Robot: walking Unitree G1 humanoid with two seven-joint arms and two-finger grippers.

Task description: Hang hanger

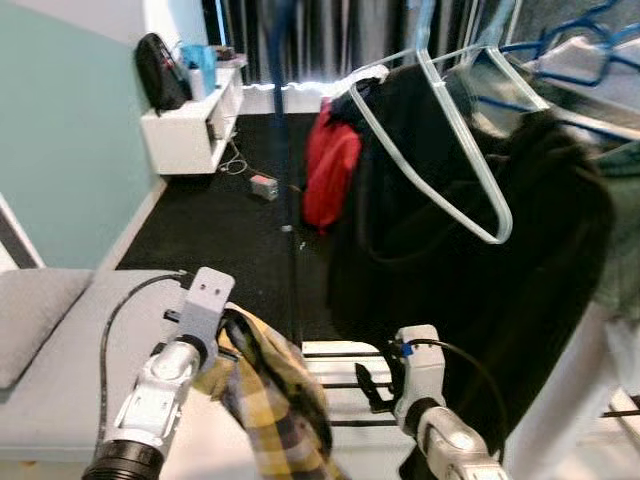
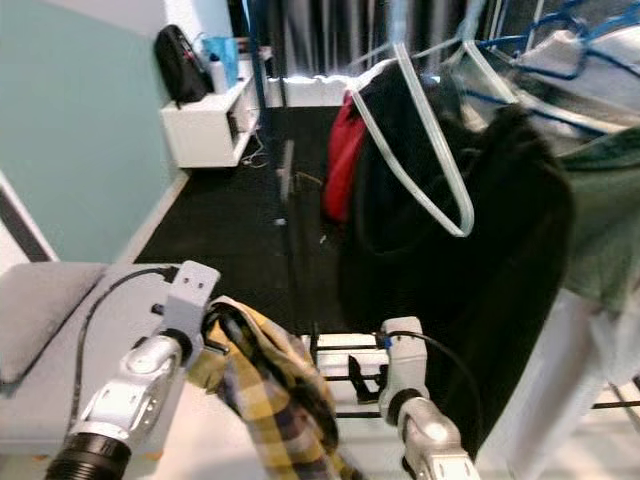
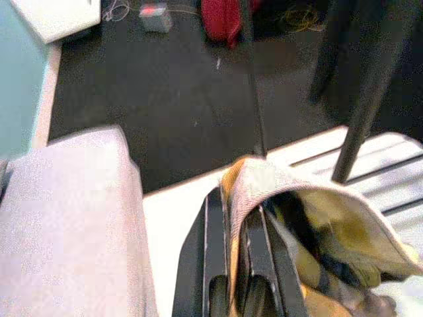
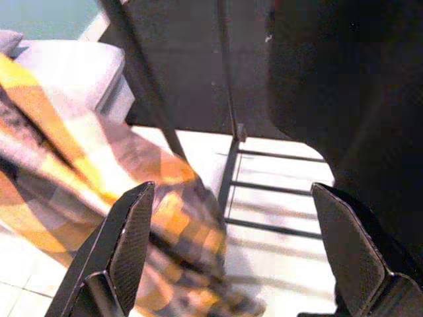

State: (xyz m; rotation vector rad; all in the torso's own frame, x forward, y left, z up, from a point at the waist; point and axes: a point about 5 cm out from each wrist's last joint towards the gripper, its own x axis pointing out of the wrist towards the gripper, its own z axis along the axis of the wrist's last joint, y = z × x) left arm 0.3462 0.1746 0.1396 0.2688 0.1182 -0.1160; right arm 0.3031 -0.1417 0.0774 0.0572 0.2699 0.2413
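Left hand (image 3: pixel 234 264): fingers clamped on yellow plaid shirt (image 1: pixel 275 395), held low in front of robot, fabric draping downward. Right hand (image 4: pixel 244 251): fingers spread wide, holding nothing, near plaid shirt and black garment (image 1: pixel 480 260). Pale blue hanger (image 1: pixel 440 150): hooked on rail above, resting against black garment. Red garment (image 1: pixel 330 175) lies behind the rack. White shelf unit (image 1: pixel 190 125) stands against teal wall, well apart.
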